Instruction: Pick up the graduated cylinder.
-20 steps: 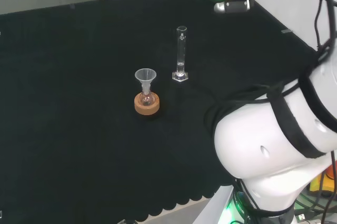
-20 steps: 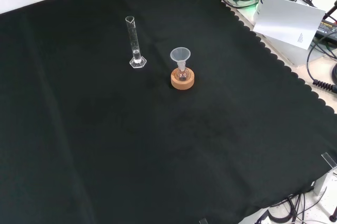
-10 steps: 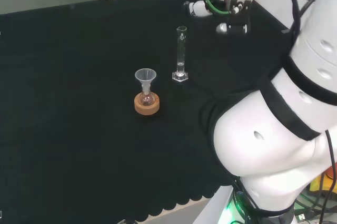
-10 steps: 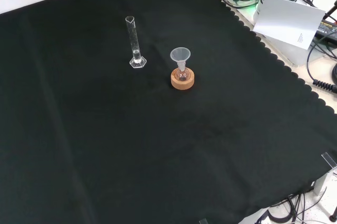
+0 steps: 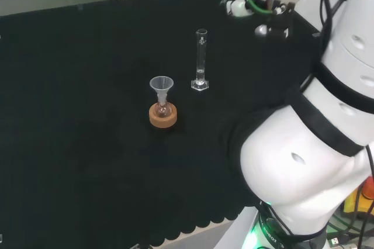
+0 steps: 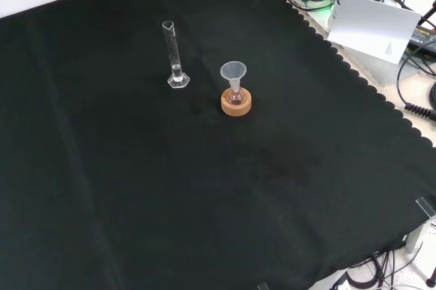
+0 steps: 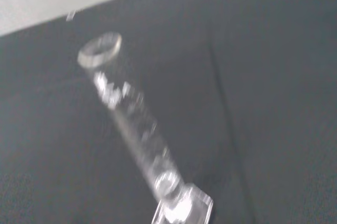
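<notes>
Listing what I have on the counter (image 5: 70,144), head view, left to right.

Item one: cork ring (image 5: 163,116) with a small flask (image 5: 163,109) seated in it and a clear funnel (image 5: 161,85) in the flask's neck, near the counter's middle.

Item two: graduated cylinder (image 5: 201,59), clear, upright on its hexagonal foot, just right of and beyond the funnel set and apart from it. In the front view the cylinder (image 6: 174,55) stands left of the funnel (image 6: 233,72). Long axis vertical. Wrist view has it (image 7: 131,129) close ahead, open rim and foot both visible.

Item three: the hand (image 5: 274,3), raised near the counter's far right corner, well apart from the cylinder and holding nothing. Its fingers are set wide apart.

Judgement: the cylinder lies to the hand's left and lower in the head view, so the approach not yet made is a descent leftward, meeting the tube from the side across its upright axis.
</notes>
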